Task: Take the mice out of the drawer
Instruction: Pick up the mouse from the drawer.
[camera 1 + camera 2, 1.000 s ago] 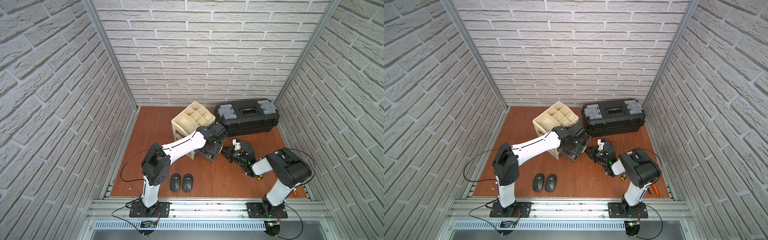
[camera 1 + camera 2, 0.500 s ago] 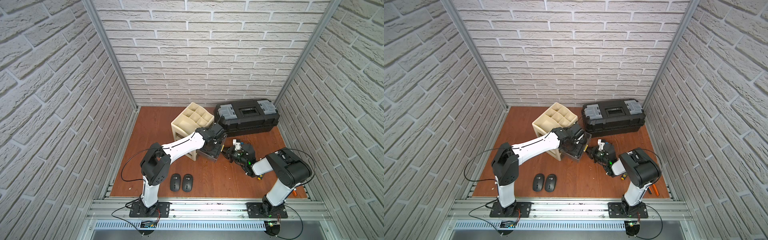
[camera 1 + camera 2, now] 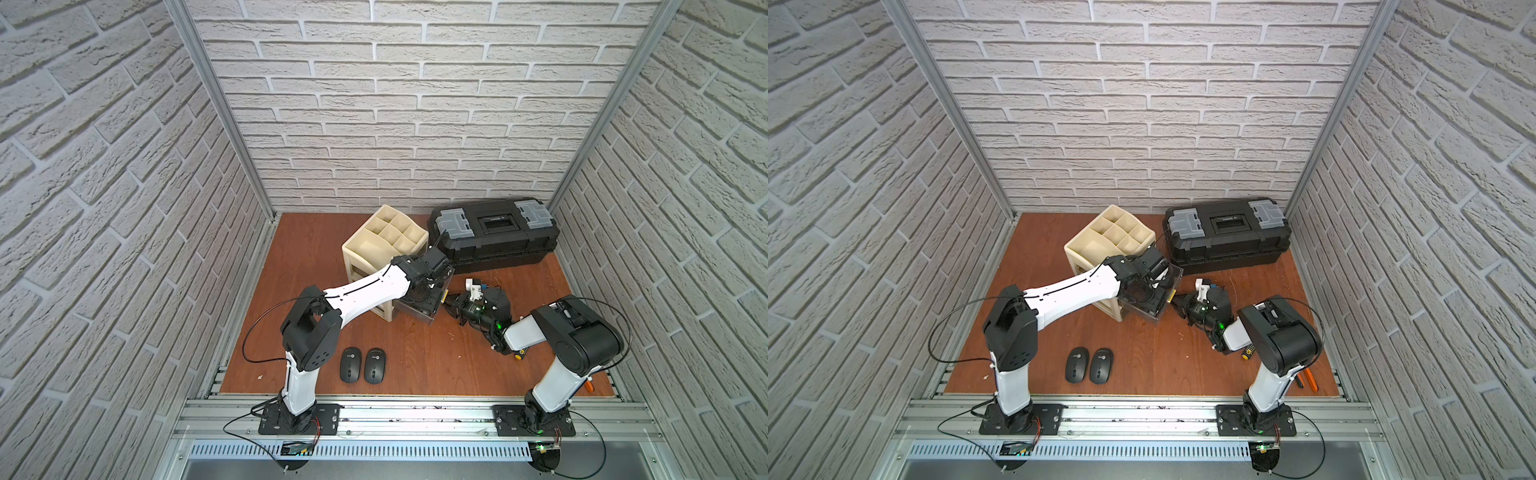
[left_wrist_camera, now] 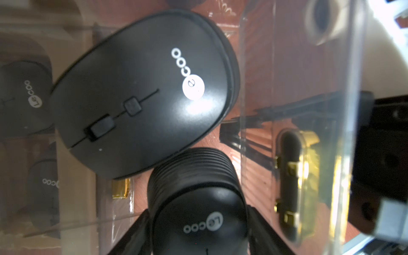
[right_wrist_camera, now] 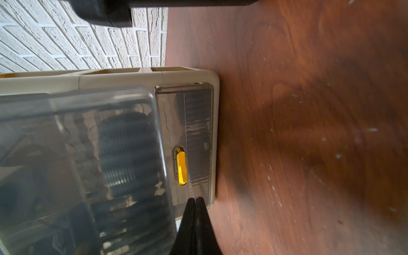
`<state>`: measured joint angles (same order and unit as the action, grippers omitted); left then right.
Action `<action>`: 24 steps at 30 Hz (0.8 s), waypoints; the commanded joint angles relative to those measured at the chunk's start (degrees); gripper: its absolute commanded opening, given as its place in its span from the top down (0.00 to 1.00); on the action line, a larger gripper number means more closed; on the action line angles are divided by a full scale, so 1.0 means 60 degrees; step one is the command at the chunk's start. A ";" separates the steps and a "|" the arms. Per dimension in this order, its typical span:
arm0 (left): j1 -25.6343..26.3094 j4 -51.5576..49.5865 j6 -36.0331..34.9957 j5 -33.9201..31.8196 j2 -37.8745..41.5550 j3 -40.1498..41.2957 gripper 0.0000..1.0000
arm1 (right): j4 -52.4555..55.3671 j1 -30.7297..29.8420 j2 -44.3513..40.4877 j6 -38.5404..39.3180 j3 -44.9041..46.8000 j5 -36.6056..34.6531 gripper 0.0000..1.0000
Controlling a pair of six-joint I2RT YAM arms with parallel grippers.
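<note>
Your left gripper [image 3: 430, 286] was in the open drawer [image 3: 419, 316], one mouse [image 4: 203, 223] between its fingers; can't tell if gripped. A second mouse [image 4: 141, 92] lay beside it, both printed "Lecoo". Your right gripper [image 5: 195, 202] was clenched empty at the drawer front. On the near table [image 3: 424, 370] sat two mice [image 3: 350, 364].

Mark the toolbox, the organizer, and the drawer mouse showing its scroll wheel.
black toolbox [image 3: 494, 232]: in a top view, lid.
beige organizer [image 3: 390, 232]: in a top view, compartments.
mouse [image 4: 141, 88]: left wrist view, upper shell.
</note>
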<state>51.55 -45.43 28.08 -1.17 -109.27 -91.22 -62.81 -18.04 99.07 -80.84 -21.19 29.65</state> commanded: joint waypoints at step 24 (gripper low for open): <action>0.0402 0.0503 -0.1298 -0.0671 0.2370 0.0263 0.41 | -0.0327 -0.0082 -0.0048 0.0007 -0.0159 0.0068 0.97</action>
<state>53.21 -44.82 21.63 -4.86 -98.67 -90.89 -62.78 -18.15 99.07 -80.82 -21.23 29.67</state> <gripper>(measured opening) 0.648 0.048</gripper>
